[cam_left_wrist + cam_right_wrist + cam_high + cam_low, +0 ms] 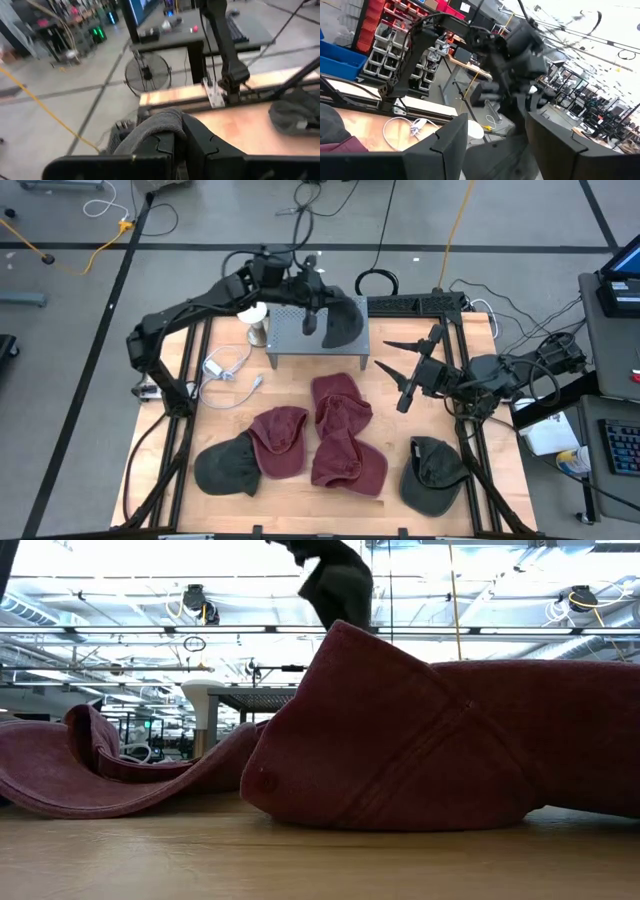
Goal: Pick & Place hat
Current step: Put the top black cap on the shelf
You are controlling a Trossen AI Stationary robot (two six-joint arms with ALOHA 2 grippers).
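A dark grey hat (pixel 343 320) hangs from the left gripper (pixel 310 318) above a small grey perforated stand (pixel 290 335) at the far side of the wooden surface (pixel 395 425), the fingers (pixel 200 142) pinched shut on its fabric. The right gripper (pixel 405 370) hovers over the surface's right half, its fingers (pixel 451 137) spread apart and gripping nothing.

On the surface below, three maroon hats lie crumpled together near the middle: one (pixel 280 442) toward the left, one (pixel 340 405) behind it, one (pixel 348 462) toward the near edge. A second dark grey hat (pixel 225 465) touches the left maroon one, and a third (pixel 435 472) sits apart at the near right. A white cable (pixel 228 368) and a small white cup (pixel 257 318) lie left of the stand. A black frame (pixel 470 442) borders the surface.

Beyond it the room has a grey floor (pixel 200 220) marked with dark tape lines and crossed by an orange cord (pixel 95 248). From table height, a maroon hat (pixel 440 745) fills the foreground under bright ceiling lights (pixel 120 585).
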